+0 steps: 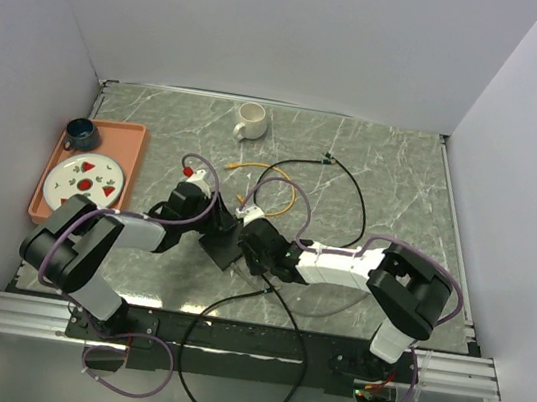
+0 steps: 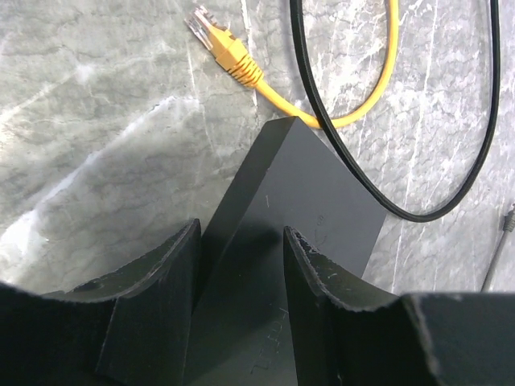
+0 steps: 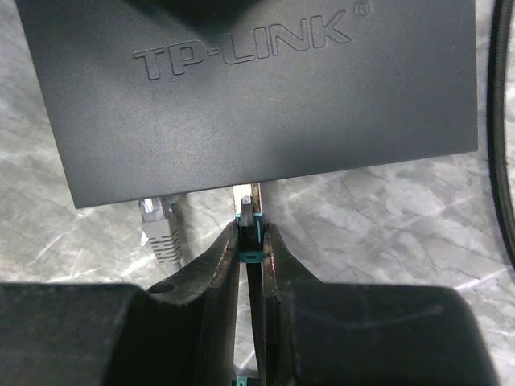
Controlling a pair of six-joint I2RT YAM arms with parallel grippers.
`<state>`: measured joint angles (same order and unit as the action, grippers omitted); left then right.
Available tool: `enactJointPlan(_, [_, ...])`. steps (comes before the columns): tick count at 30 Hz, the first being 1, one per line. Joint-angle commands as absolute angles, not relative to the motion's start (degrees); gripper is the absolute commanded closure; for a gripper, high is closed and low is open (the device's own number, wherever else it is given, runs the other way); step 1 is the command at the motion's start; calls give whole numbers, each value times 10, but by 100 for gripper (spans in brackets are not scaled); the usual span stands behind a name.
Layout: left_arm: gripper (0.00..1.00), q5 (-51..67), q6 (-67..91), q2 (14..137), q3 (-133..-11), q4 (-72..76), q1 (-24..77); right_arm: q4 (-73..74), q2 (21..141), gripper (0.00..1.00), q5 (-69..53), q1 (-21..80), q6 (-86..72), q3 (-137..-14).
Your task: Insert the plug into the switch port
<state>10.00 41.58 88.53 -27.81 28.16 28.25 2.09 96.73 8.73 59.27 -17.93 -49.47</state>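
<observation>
The flat black box, marked TP-LINK, fills the top of the right wrist view. My right gripper is shut on a thin black plug with teal bands. The plug's tip touches the box's near edge, where the switch port is hidden from view. A grey plug sits at that same edge to the left. My left gripper straddles a corner of the box, with one finger on each side of it. From above, both grippers meet at the box.
A yellow cable and a black cable loop lie beyond the box. An orange tray at the left holds a plate and a blue cup. A white mug stands at the back.
</observation>
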Motion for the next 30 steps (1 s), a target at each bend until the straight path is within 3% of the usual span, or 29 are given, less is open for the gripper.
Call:
enactJointPlan(1, [52,284,504,883,-257,242,371,-192,955,100,158,567,-196,-518])
enactJointPlan(30, [53,312,570,926,-298,265,511,-270,977,100,79,526,-144,-540])
